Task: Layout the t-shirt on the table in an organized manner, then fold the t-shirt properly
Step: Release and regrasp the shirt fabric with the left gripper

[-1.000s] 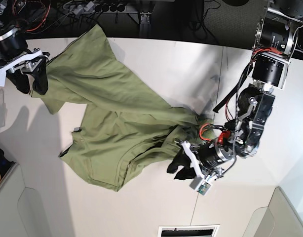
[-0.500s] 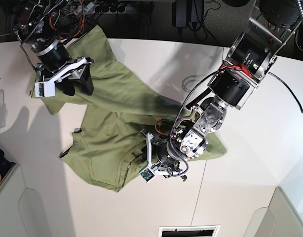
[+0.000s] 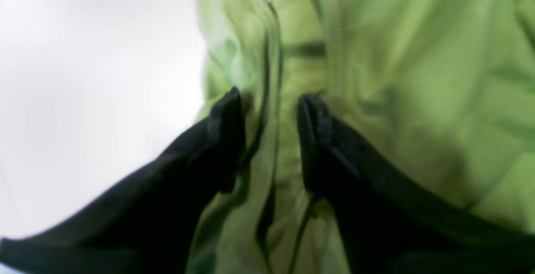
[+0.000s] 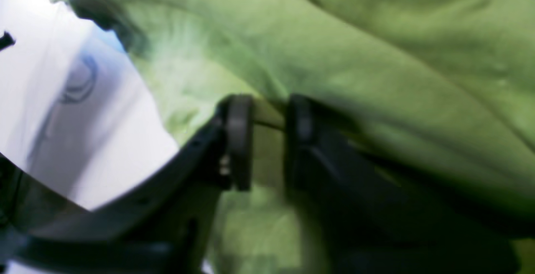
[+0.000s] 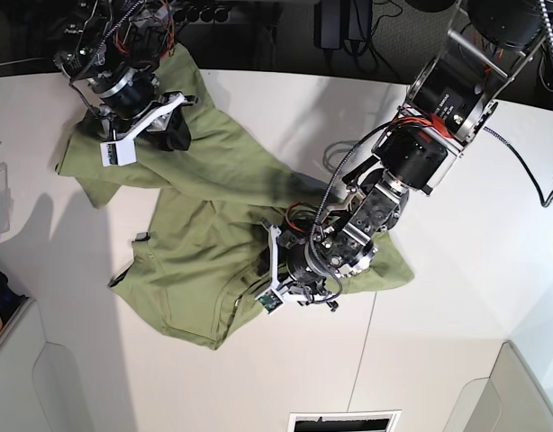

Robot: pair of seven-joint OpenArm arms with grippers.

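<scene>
The t-shirt (image 5: 213, 234) sprawls crumpled across the table (image 5: 457, 297), soft, light and floppy. My right gripper (image 4: 267, 140) at the far left has a thick fold between its narrowed jaws (whether it pinches, I cannot tell). My left gripper (image 3: 267, 140), near the middle, stands parted astride a seam ridge, not yet a firm hold.

Left arm reaches in from 1 o'clock, elbow bent, wrist angled down toward centre. Left gripper (image 5: 269, 270) low, fingers (image 3: 225, 140) parted with a clear gap. Right arm at 10 o'clock, wrist pitched down. Right gripper (image 5: 173, 130) with fingers (image 4: 238, 140) close together, narrow gap; both wrist views blurred.
</scene>
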